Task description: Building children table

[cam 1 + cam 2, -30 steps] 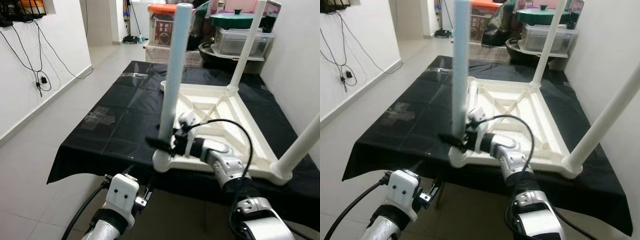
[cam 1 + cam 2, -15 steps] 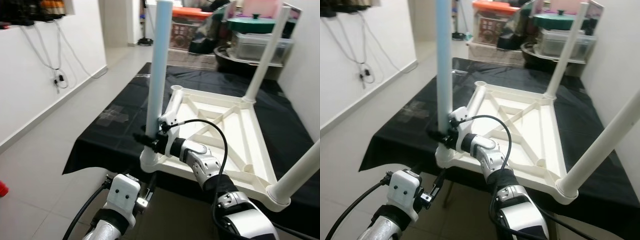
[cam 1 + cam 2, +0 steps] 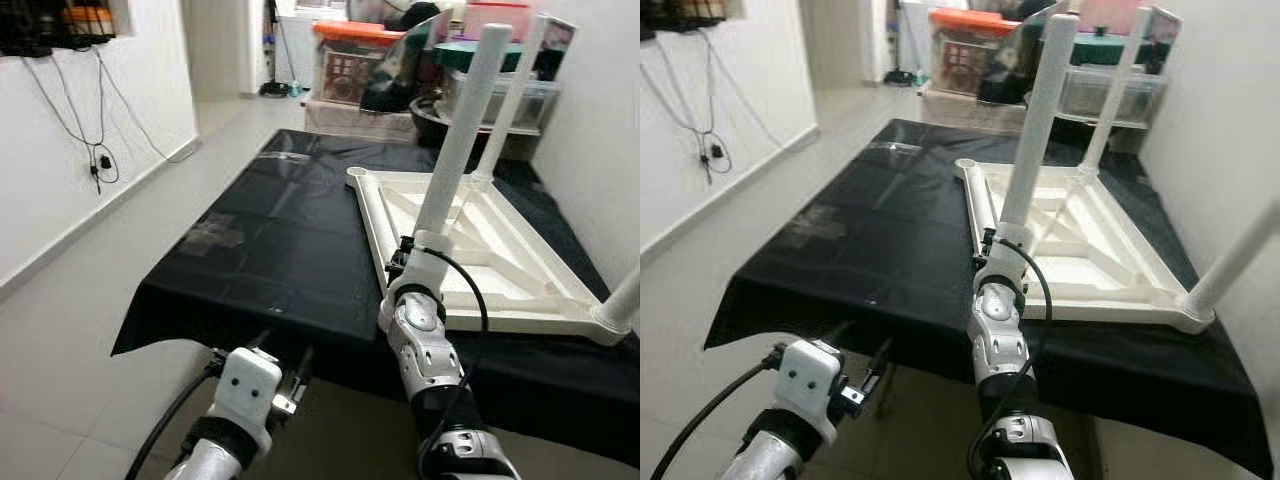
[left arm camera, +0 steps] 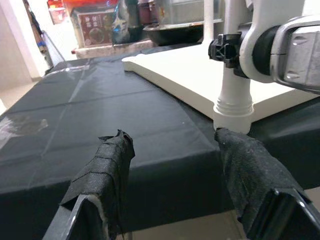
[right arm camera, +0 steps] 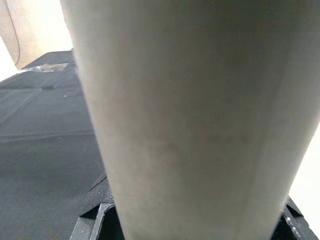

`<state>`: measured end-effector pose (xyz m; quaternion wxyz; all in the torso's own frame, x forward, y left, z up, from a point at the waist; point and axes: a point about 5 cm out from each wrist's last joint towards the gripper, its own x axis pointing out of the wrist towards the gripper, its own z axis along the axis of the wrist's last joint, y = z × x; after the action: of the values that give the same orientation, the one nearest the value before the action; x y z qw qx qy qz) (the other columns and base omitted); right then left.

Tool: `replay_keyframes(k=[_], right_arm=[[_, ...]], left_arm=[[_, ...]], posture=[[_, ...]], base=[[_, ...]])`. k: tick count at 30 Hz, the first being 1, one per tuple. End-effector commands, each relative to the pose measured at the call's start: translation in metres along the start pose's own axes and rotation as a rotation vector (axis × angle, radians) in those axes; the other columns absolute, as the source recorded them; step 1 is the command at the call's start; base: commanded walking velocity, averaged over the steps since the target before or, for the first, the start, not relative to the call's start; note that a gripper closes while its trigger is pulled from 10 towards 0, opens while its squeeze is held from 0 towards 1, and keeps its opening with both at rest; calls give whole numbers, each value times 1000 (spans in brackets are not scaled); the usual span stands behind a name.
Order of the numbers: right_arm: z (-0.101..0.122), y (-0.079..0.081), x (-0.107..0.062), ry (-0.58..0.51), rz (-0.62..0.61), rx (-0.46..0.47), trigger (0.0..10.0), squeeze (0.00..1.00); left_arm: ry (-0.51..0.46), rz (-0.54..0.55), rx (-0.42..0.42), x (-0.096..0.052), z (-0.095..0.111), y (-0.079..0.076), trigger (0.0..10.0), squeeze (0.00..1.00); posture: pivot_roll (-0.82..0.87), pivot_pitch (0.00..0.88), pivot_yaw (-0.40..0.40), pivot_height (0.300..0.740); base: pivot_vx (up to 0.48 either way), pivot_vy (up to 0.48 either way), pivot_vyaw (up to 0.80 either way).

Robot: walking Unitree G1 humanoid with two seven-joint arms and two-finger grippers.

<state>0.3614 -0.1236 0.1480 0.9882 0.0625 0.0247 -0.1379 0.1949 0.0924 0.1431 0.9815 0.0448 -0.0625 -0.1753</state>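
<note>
Right gripper point(image 3: 412, 268) clamps near table leg point(image 3: 455, 135) at tabletop point(image 3: 500, 270) corner. Left gripper point(image 4: 172, 150) spread, empty, at black cloth point(image 3: 270, 230) edge, floor open at 9 o'clock.

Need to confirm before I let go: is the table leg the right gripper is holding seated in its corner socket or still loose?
Looks seated: the leg stands upright in the tabletop's corner socket, right gripper around it. Whether it is fully tightened, cannot tell.

Desk point(image 3: 280, 250): draped in a black cloth.
On it: upturned white children table point(image 3: 480, 260), lying toward the right side, apparently flat.
</note>
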Motion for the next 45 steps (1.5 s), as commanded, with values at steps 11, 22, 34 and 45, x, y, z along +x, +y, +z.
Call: replay_keyframes(k=[11, 22, 34, 45], right_arm=[[-4, 42, -11, -65, 454, 81, 10000, 0], [-2, 38, -12, 87, 1165, -71, 10000, 0], [-14, 60, -20, 140, 1341, -206, 0, 0], [-9, 29, 18, 101, 549, -71, 0, 0]], left_arm=[[7, -6, 5, -1, -3, -1, 10000, 0], [3, -13, 4, -1, -3, -1, 10000, 0], [-11, -9, 9, -2, 0, -2, 10000, 0], [-6, -7, 7, -2, -1, -1, 10000, 0]], posture=[[143, 0, -89, 740], [141, 0, -82, 740], [150, 0, -93, 740], [140, 0, -90, 740]], base=[[0, 0, 0], [0, 0, 0], [0, 0, 0], [0, 0, 0]])
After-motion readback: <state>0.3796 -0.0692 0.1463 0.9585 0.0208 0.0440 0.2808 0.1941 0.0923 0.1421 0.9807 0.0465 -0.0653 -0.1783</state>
